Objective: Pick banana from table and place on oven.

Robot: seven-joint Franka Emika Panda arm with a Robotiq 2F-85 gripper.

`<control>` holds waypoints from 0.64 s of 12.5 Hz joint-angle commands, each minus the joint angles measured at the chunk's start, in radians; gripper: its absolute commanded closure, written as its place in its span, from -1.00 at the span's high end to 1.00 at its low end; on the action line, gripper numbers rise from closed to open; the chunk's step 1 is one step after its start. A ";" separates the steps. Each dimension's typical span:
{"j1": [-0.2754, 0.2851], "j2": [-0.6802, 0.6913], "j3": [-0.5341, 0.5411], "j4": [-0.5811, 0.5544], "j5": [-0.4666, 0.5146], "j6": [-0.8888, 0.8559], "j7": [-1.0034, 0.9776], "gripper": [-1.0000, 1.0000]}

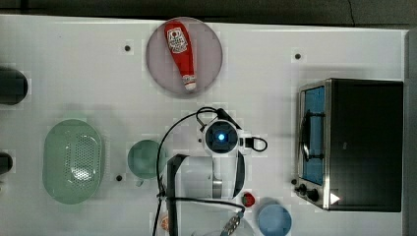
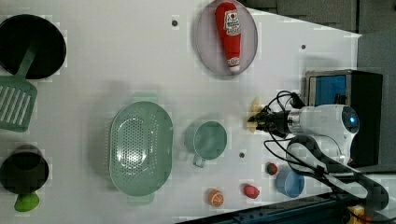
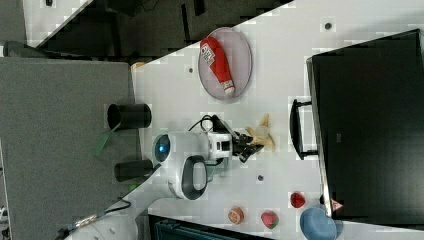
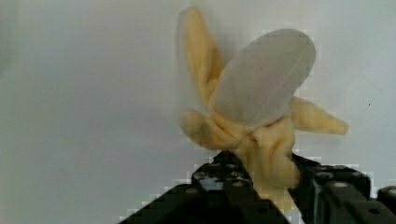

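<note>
The banana (image 4: 261, 93) is a half-peeled soft toy with pale yellow peel flaps and a greyish-white tip. It lies on the white table (image 1: 98, 83), in front of the oven's door. My gripper (image 4: 268, 175) has its black fingers (image 4: 224, 179) pressed against both sides of the banana's yellow base. In the left view, the gripper (image 2: 260, 122) reaches the banana (image 2: 255, 107) from the left view's right. In the right view, the gripper (image 3: 246, 146) meets the banana (image 3: 263, 126) just short of the oven (image 3: 370, 125) handle. The oven (image 1: 366, 142) has a flat, bare black top.
A ketchup bottle (image 1: 181, 49) lies on a grey plate (image 1: 209, 54) behind the arm. A green colander (image 1: 73, 161) and green cup (image 1: 145, 158) stand at the top view's left. A blue bowl (image 1: 274, 220), strawberry (image 1: 248, 199) and orange slice (image 2: 215, 198) lie near the arm's base.
</note>
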 commanded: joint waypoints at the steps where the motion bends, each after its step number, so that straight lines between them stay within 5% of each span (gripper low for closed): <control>1: -0.006 -0.182 0.006 0.045 -0.002 -0.048 0.032 -0.47; 8: -0.006 -0.550 0.001 0.265 -0.002 -0.690 0.031 -0.47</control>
